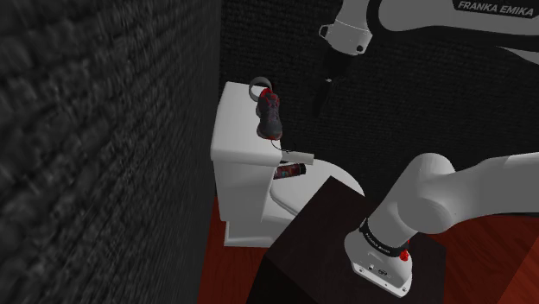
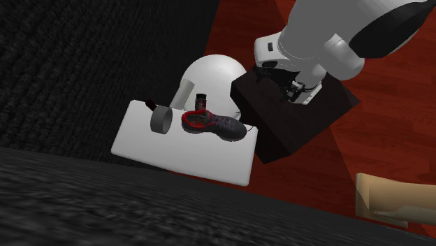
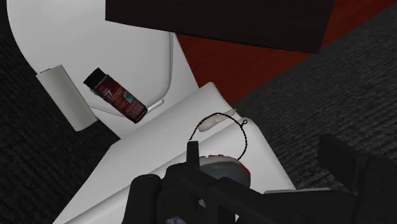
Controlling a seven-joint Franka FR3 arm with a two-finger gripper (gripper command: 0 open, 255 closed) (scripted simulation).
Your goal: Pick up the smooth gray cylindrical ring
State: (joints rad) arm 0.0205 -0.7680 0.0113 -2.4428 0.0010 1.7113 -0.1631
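One gray ring (image 2: 161, 119) left of centre on white toilet tank lid (image 2: 182, 159), red-black shoe (image 2: 218, 126) just beside it, spray can (image 2: 201, 101) and white roll (image 3: 67, 97) behind, pincer (image 1: 322, 99) upper centre of shoulder view, grip state can't tell.

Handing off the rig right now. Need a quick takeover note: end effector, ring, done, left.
End effector: in the air, above and to the shoulder view's right of the white toilet tank lid, touching nothing; open or shut unclear.
Smooth gray cylindrical ring: on that lid, beside the dark gray shoe with red lining.
Done: nothing grasped.
Left: move over the ring, grasp it, lift.
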